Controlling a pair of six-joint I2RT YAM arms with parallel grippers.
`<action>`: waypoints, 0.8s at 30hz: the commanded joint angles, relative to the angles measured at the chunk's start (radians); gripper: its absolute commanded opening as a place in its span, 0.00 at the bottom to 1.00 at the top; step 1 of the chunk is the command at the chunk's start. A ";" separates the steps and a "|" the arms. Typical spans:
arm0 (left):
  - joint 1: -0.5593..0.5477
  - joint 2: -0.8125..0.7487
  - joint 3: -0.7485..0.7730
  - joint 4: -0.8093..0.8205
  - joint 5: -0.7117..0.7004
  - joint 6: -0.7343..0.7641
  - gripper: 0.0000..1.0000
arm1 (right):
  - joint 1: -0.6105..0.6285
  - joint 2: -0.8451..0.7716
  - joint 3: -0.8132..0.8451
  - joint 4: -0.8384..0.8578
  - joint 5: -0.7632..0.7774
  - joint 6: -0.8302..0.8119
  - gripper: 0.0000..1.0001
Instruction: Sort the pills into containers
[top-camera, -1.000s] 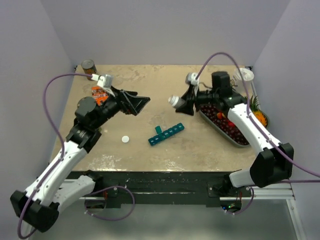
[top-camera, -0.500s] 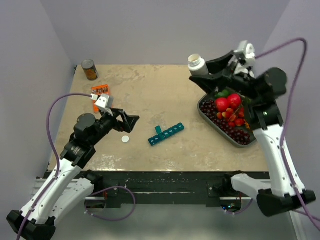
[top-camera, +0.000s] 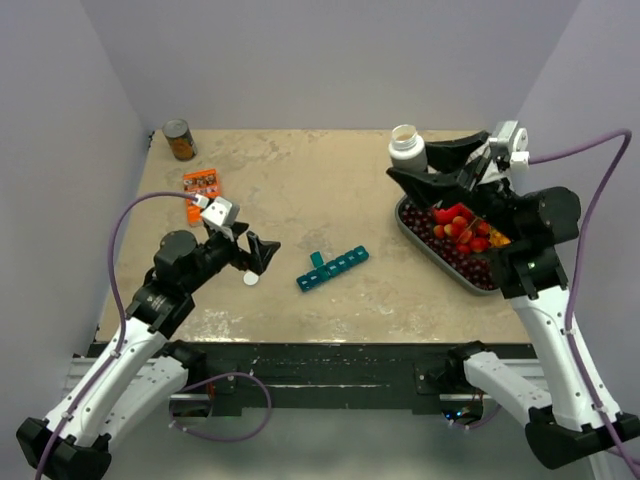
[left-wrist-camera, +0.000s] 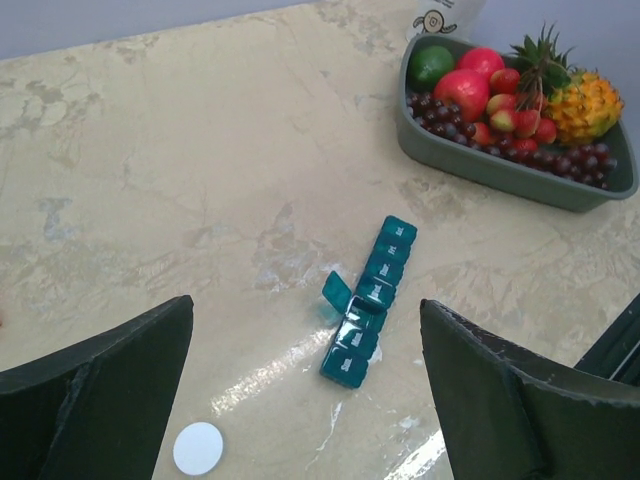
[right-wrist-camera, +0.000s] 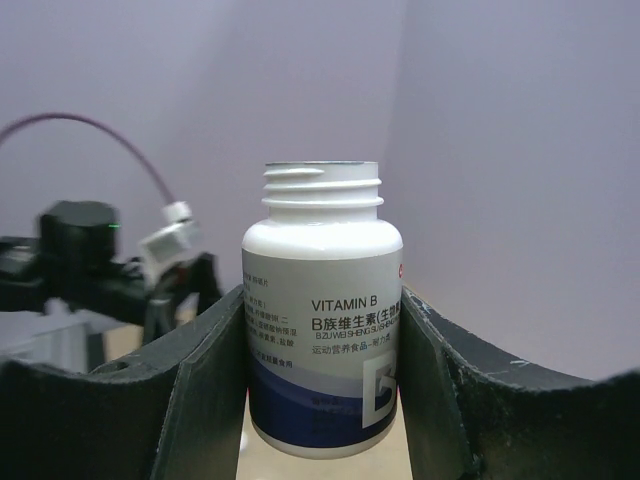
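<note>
The teal pill-organiser strip (top-camera: 332, 268) lies near the table's middle with one lid standing open; it also shows in the left wrist view (left-wrist-camera: 368, 303). My left gripper (top-camera: 258, 252) is open and empty, hovering well above the table just left of the strip, above the white bottle cap (top-camera: 251, 279) that also shows in the left wrist view (left-wrist-camera: 198, 448). My right gripper (top-camera: 425, 172) is shut on an uncapped white vitamin bottle (top-camera: 405, 145), held upright high above the table's right side; in the right wrist view the bottle (right-wrist-camera: 322, 350) sits between both fingers. No pills show.
A grey fruit tray (top-camera: 417, 239) with grapes, red fruit and a pineapple sits at the right; it also shows in the left wrist view (left-wrist-camera: 480, 170). A tin can (top-camera: 179, 139) stands at the back left corner. An orange packet (top-camera: 201, 182) lies left of centre.
My right arm has lifted the uncapped bottle from lower over the table to upright and high at the right. My left gripper has drawn back toward the near left, over the cap.
</note>
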 joint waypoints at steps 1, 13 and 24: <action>0.005 0.008 -0.019 0.034 0.074 0.087 0.99 | -0.143 -0.015 -0.081 0.135 -0.025 -0.064 0.00; 0.005 0.050 -0.064 -0.001 -0.136 0.103 0.99 | 0.042 0.164 -0.244 -0.820 -0.222 -1.331 0.00; 0.008 0.077 -0.045 -0.026 -0.173 0.110 0.99 | 0.100 0.420 -0.157 -0.957 -0.081 -1.486 0.00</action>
